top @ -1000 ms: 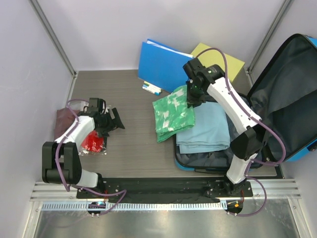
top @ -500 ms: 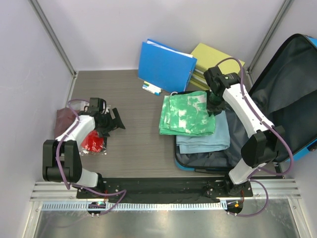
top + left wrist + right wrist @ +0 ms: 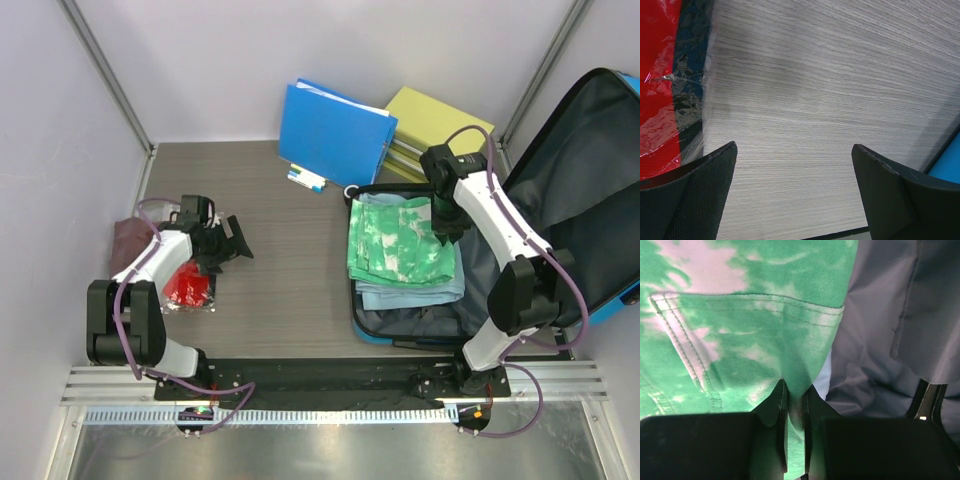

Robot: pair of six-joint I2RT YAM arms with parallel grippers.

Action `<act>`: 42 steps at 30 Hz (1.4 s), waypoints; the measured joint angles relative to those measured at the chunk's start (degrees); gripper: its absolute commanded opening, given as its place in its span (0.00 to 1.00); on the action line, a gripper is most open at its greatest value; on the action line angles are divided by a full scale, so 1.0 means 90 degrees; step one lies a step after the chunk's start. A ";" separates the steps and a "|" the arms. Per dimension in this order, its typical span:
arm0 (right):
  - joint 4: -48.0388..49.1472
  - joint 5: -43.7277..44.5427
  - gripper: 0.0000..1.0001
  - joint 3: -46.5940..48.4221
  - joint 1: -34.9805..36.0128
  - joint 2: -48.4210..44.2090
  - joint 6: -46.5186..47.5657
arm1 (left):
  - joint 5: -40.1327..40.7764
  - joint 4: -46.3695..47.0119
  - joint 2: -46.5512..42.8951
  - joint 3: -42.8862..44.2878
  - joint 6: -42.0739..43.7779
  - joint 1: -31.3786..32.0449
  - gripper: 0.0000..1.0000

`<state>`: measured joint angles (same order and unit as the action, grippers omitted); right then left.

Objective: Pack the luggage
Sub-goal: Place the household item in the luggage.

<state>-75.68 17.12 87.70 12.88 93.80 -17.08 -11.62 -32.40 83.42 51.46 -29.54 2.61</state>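
On the right side of the surface (image 3: 280, 270), the luggage (image 3: 580, 200) lies open, lid propped up to the right, grey lining showing. Green tie-dye garment (image 3: 400, 245) sits on a folded light-blue garment (image 3: 410, 293) inside the base. Right pincer (image 3: 443, 225) is clamped on the green garment's right edge, fingers (image 3: 777, 405) nearly meeting through the cloth. Left pincer (image 3: 235, 243) hangs spread wide over bare surface, holding nothing, with a red plastic-wrapped packet (image 3: 187, 287) just beside it. Dark bundle (image 3: 125, 240) at far left, possibly cloth.

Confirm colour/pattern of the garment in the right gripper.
The garment is green with whitish blotches, tie-dye style; clearest in the right wrist view.
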 measured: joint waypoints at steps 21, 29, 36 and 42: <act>-0.0090 0.0767 0.62 0.0267 -0.0141 0.0806 -0.0279 | 0.0002 -0.0002 0.0100 0.0136 0.0000 0.0000 0.97; -0.0231 0.1275 0.68 0.1304 -0.0194 0.0979 -0.0449 | 0.0002 -0.0010 0.0107 0.0194 0.0002 0.0000 0.97; 0.0352 0.0049 0.69 0.1627 0.0573 0.0595 -0.0372 | 0.0002 -0.0010 0.0197 0.0223 0.0002 0.0000 0.97; 0.1122 -0.0799 0.71 -0.0080 0.0848 0.0634 -0.0865 | 0.0002 -0.0024 0.0209 0.0226 -0.0002 0.0000 0.97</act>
<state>-65.58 9.93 86.98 20.51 99.50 -24.86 -11.60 -32.62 85.30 53.49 -29.56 2.61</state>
